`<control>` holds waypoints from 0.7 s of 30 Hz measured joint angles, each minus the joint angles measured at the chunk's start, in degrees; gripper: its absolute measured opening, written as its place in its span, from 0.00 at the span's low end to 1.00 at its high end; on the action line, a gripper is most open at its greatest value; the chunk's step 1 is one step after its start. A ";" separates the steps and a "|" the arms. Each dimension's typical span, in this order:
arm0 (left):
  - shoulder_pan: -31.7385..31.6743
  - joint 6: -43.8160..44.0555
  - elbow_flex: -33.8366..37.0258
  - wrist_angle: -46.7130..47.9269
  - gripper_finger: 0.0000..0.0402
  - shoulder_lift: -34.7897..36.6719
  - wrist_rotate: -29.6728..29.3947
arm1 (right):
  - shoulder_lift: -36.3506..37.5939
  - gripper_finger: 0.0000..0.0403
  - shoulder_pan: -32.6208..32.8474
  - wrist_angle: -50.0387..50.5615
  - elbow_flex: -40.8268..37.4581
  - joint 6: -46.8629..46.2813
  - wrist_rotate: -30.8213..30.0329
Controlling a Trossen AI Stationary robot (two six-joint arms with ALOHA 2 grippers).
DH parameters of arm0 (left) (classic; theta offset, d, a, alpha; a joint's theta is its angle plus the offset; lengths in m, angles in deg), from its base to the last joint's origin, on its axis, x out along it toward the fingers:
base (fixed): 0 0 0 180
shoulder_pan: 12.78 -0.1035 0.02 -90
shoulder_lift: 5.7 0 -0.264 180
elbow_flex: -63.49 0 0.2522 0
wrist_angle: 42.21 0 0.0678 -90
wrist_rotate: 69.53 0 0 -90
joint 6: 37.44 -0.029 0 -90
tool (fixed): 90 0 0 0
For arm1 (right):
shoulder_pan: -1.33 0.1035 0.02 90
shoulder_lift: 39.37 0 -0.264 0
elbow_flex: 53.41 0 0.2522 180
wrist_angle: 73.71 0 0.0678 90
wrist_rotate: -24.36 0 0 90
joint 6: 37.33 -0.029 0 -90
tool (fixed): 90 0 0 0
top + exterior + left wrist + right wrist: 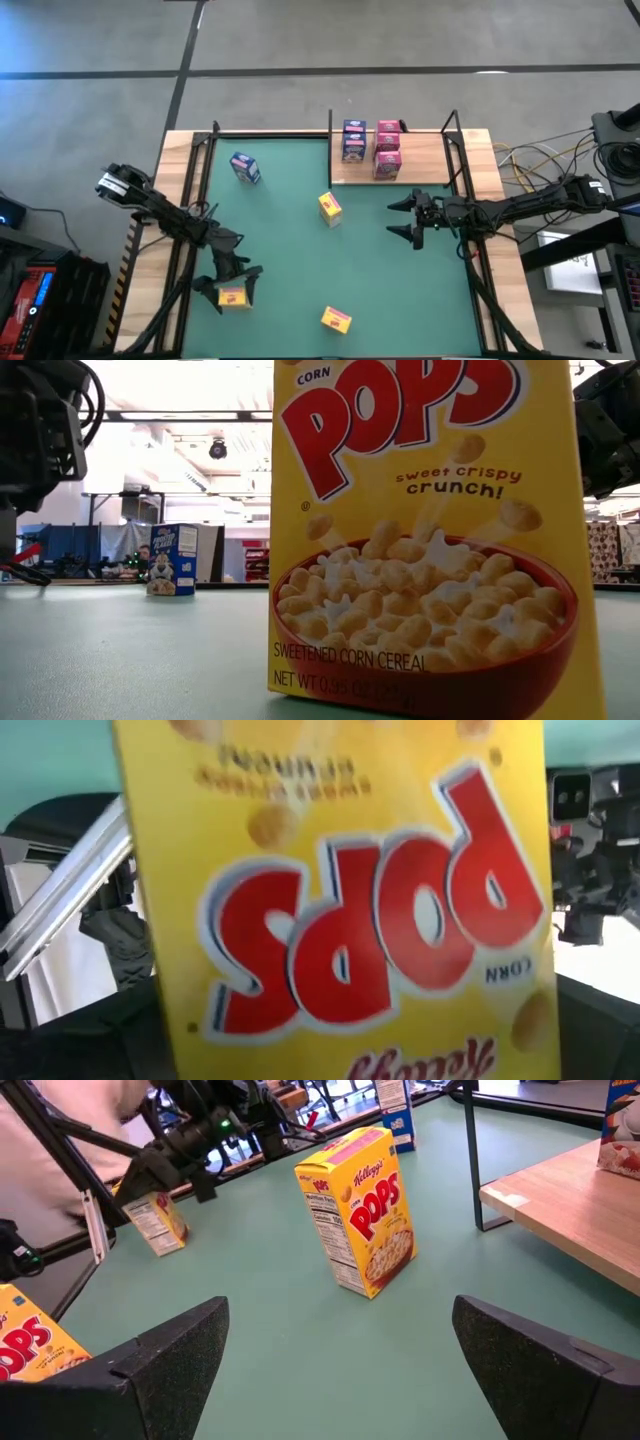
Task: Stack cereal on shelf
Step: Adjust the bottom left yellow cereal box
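You have the left gripper low over the near-left part of the green table, with a yellow cereal box right at its fingertips. Its fingers look spread to either side of that box, but you cannot tell from the high view whether they touch it. In the left wrist view the box front fills the picture, its red lettering upside down to the camera.

Your right gripper hangs over the right part of the table, just in front of the shelf, fingers wide apart and holding nothing. It faces left, toward a second yellow box that stands upright near the middle of the table, long axis vertical. In the right wrist view this box shows its printed front and a side panel, between the two dark fingers.

A third yellow box sits at the near edge of the table; in the low view it stands upright with the front square to the camera. A blue box stands on the far-left part of the table, turned at an angle.

On the light-wood shelf at the far right, blue boxes and pink boxes stand side by side in two short rows, running front to back
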 joint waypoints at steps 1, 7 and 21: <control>0.00 0.23 0.00 -0.66 0.99 0.04 0.04 | 0.00 0.93 0.00 0.00 0.00 0.00 0.00; -0.39 2.67 0.00 -4.04 0.99 0.54 0.07 | 0.00 0.93 0.00 0.00 0.01 0.00 0.02; -0.50 7.79 0.15 -4.23 0.99 6.10 0.08 | 0.00 0.93 0.00 0.00 0.00 0.00 0.01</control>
